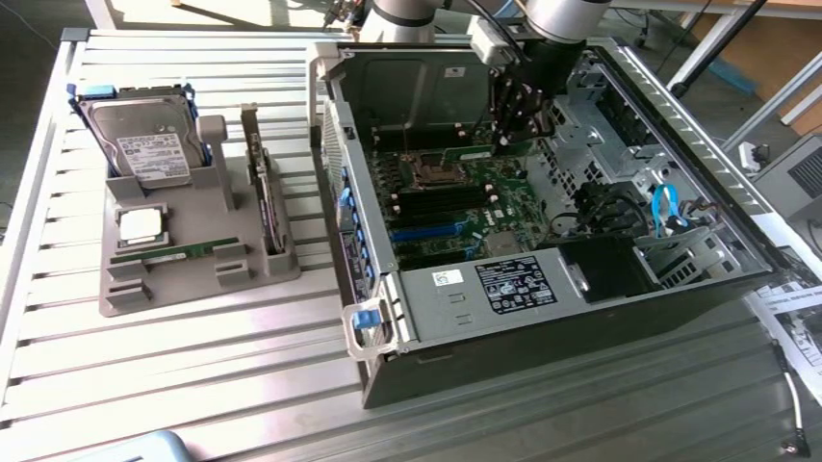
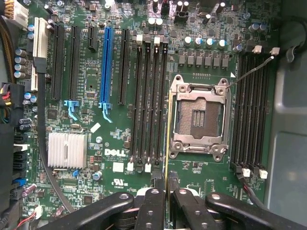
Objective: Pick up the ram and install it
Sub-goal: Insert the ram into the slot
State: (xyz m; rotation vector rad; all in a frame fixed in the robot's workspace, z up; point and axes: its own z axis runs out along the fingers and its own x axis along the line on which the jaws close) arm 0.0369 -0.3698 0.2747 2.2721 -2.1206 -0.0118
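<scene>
Now, a like green stick (image 1: 173,253) is lying on the tray (image 1: 129,289), nine o'clock of the case (image 1: 424,298). The gripper (image 2: 165,181) is pinching the ram (image 2: 166,158) edge-on over the black slots (image 2: 151,96). Likely needing: squaring edge to slot, pressing evenly.

The desk (image 1: 192,375) is a metal surface of parallel silver slats with dark grooves between them, running across the exterior view. Bright daylight falls across its far corner at the exterior view's left, washing the slats nearly white there. Beyond the far edge, pale frame legs (image 1: 103,12) stand on a sunlit floor. At the exterior view's right, past the desk, dark slanted struts (image 1: 719,38) cross in front of a wooden board (image 1: 783,48) with a blue strip. A printed paper sheet (image 1: 794,322) lies at the desk's right edge, beside a thin grey cable (image 1: 796,395).
</scene>
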